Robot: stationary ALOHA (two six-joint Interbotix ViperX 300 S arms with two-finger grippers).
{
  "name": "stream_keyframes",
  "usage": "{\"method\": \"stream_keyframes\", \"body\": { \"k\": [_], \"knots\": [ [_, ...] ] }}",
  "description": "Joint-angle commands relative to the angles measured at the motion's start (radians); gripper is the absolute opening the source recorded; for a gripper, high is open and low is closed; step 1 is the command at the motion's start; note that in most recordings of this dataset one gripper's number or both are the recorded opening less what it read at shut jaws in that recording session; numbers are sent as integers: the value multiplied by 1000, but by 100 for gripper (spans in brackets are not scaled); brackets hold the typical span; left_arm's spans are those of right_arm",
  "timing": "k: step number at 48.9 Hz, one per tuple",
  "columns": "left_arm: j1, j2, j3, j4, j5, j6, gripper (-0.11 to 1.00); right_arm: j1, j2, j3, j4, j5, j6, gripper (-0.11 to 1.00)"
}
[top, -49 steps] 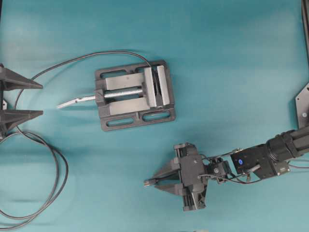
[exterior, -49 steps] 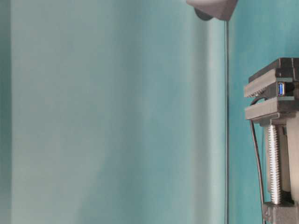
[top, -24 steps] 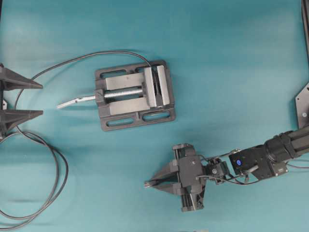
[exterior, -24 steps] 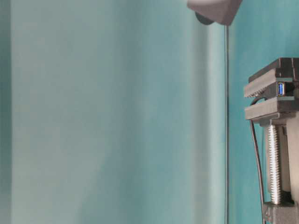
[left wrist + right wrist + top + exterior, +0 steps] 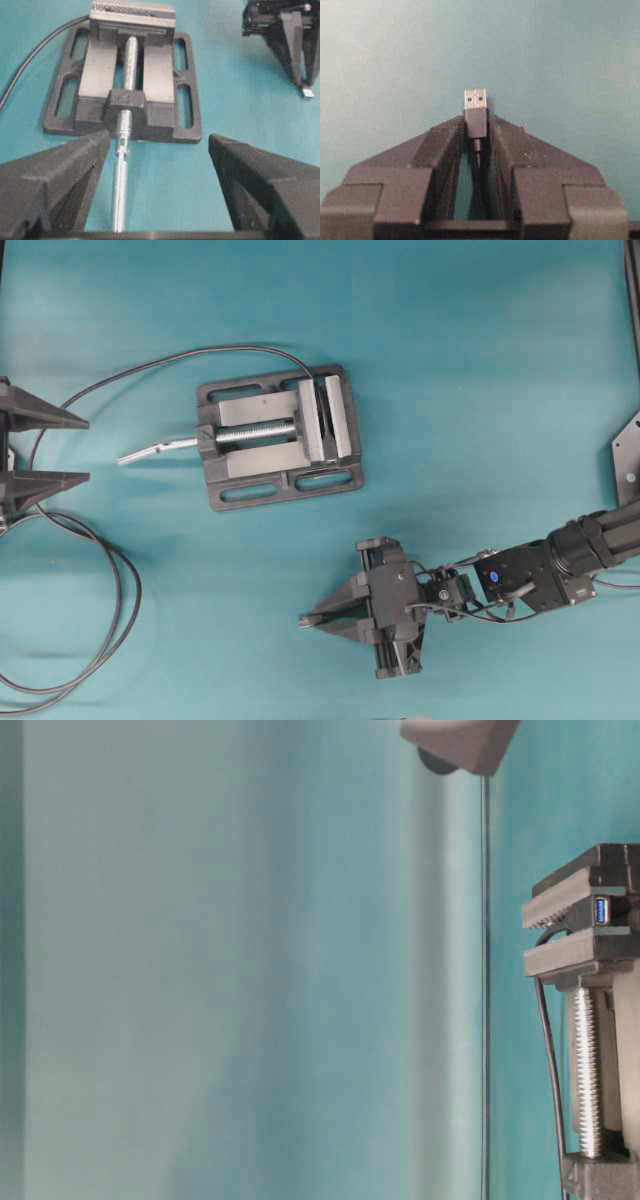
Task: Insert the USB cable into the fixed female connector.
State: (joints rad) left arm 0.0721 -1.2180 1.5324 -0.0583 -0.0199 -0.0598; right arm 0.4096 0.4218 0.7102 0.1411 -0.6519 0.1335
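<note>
Wrist view alone shows right claw (image 5: 476,131) pinching USB cable (image 5: 476,122); left claw (image 5: 159,165) wide, empty.

the usb cable's (image 5: 476,131) black plug, silvery tip forward, lies well apart from the blue-mouthed fixed female connector (image 5: 601,910).

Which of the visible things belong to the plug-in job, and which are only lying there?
Belong to the job:
- USB cable, plug clamped in the right pincer
- female connector, held in the vise
- looped black cable leading to the vise

Only there:
- left pincer, open, holding nothing
- teal table
</note>
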Motion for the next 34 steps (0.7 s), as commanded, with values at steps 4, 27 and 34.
{"method": "stream_keyframes", "body": {
  "k": [4, 27, 34],
  "knots": [
    [3, 15, 2, 3, -20, -6, 94, 0, -25, -11, 32, -3, -2, 20],
    [5, 15, 43, 3, -92, -9, 94, 18, -43, -32, 311, -9, -183, 20],
    [3, 15, 43, 3, -92, -9, 94, 32, -44, -35, 417, -66, -233, 20]
  ]
}}
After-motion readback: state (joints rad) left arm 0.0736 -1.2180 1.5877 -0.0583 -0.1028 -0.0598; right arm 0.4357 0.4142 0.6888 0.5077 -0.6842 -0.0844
